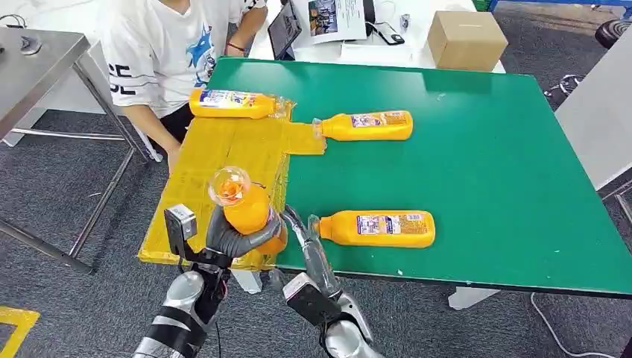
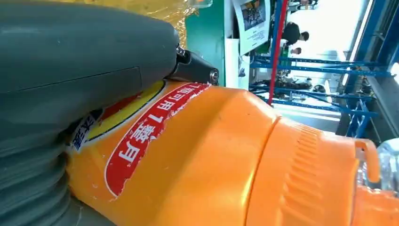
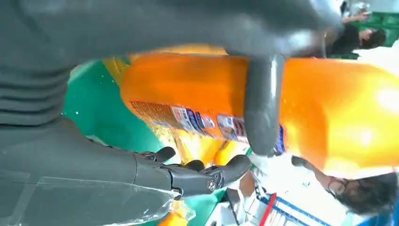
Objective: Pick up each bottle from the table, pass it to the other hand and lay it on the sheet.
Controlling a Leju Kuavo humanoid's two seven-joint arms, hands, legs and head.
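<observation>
We hold 1 orange plastic bottle with a clear rounded cap (image 1: 242, 203) in our left hand (image 1: 237, 237), whose fingers (image 1: 257, 237) wrap around its middle so it stands nearly upright, cap toward the head camera, above the near edge of the crinkled yellow plastic sheet (image 1: 223, 145). We judge this grip around the middle keeps the bottle steady for tipping onto the sheet. Our right hand (image 1: 307, 242) sits just beside the bottle with its fingers (image 3: 197, 175) spread and nothing in them, so the pass looks complete. 1 orange bottle (image 1: 232, 104) already lies on the sheet's far edge. 2 more lie on the green surface (image 1: 477, 156): 1 (image 1: 367, 126) with its cap touching the sheet's side flap, 1 (image 1: 378, 228) near the front edge beside our right hand.
</observation>
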